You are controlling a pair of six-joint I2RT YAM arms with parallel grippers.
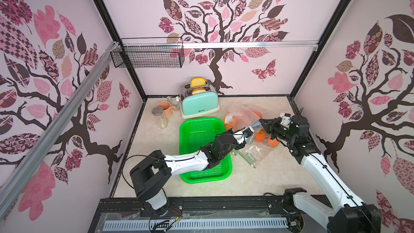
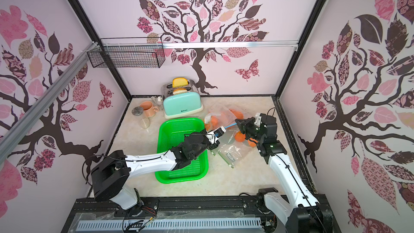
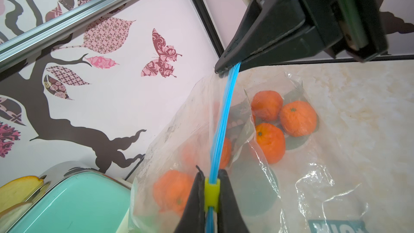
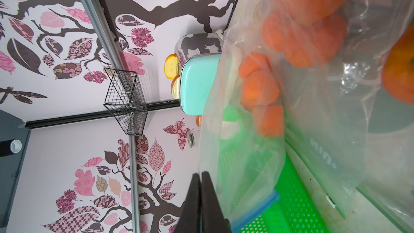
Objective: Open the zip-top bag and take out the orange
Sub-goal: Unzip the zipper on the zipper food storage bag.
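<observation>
Pinching the yellow slider between its nearly closed fingers, the left hand holds one end of the bag's blue zip strip. The right hand is clamped tight on the strip's other end, so the strip runs straight between the two, lifted above the counter. The clear bag hangs below the strip and sags onto the counter, just beside the green basket. Through the plastic show several oranges, some clustered on the counter near the right hand, others nearer the toaster. Whether the strip has parted anywhere, I cannot tell.
</observation>
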